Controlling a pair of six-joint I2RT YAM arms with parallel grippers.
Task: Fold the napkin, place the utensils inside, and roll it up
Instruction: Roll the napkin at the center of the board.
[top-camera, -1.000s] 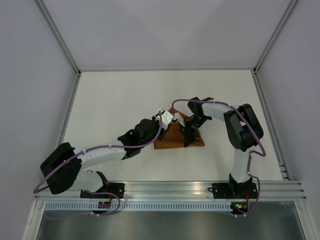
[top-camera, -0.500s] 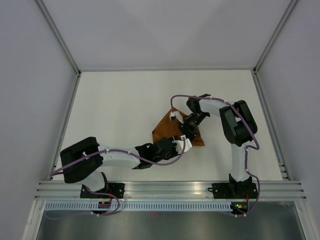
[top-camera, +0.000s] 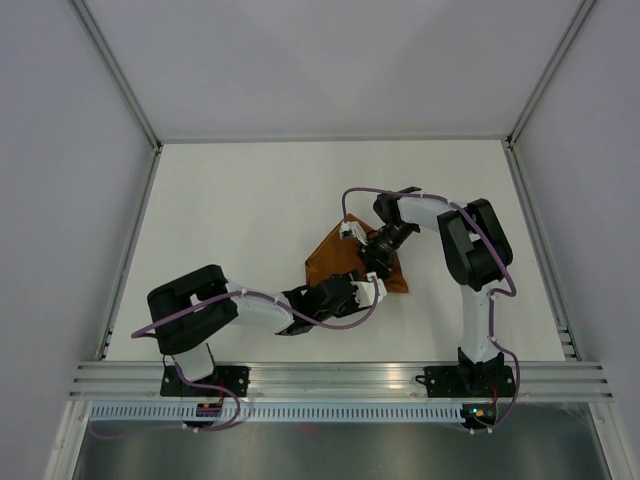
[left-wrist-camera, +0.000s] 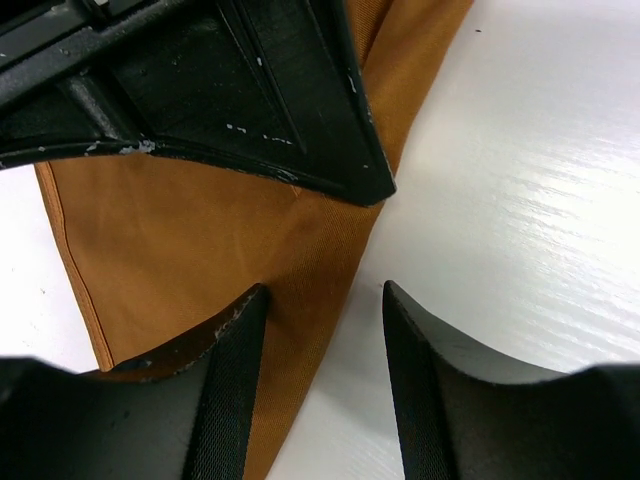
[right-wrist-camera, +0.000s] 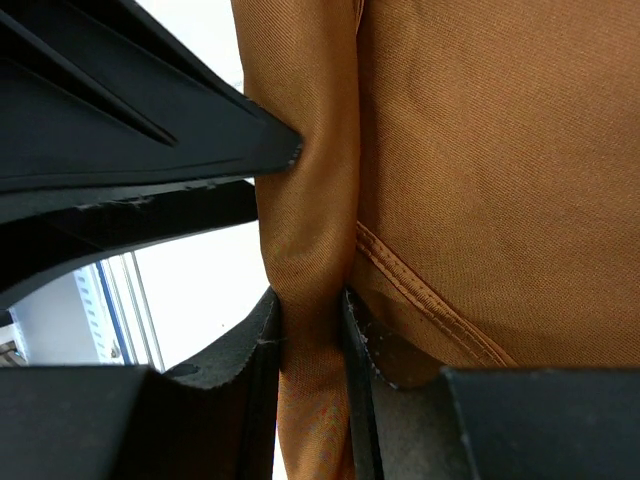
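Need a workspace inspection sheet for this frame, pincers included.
Surface: white table, no marks seen.
Job's things: napkin folded into a rough triangle, mid-table; knife not seen.
Clutter: nothing seen.
Grippers: left pincer open, one finger over the napkin's edge, the other over table; right pincer shut on a napkin fold.
Cables: purple cables run along both arms.
Surroundings: white walls; aluminium rail at the near edge.

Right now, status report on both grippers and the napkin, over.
Left gripper open, at the napkin edge. Right gripper shut on a raised napkin fold. Knife not in sight; nothing seen in the way.
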